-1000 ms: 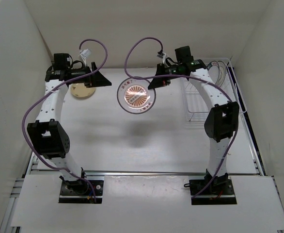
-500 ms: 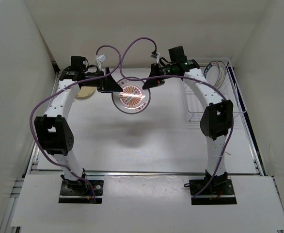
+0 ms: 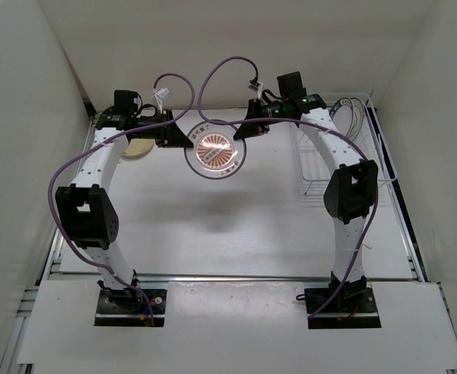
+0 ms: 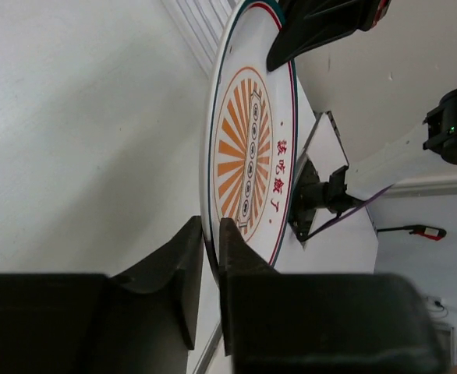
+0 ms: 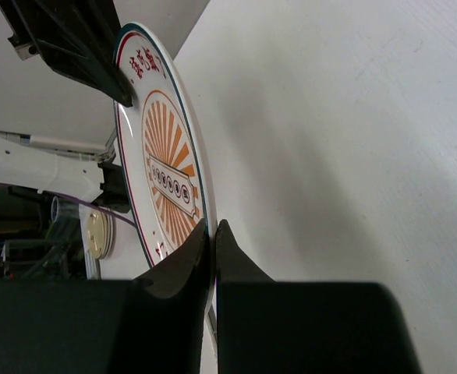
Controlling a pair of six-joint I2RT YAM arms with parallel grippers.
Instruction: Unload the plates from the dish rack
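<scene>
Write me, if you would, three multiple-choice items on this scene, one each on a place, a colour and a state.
1. Where is the cream-tan plate?
A. On the table, at the far left
B. Between the right jaws
C. Leaning on the back wall

2. What colour are the rays on the rayed plate?
A. Blue
B. Orange
C. Green

3. How is the rayed plate held?
A. By the left jaws alone
B. By the right jaws alone
C. By the left jaws and the right jaws, at opposite sides of its rim

Answers: 1 A, as the top view shows it lying on the table at the far left. 2 B, as orange rays show in all three views. 3 C, as each wrist view shows its own jaws closed on the rim, with the other arm's at the far side.
</scene>
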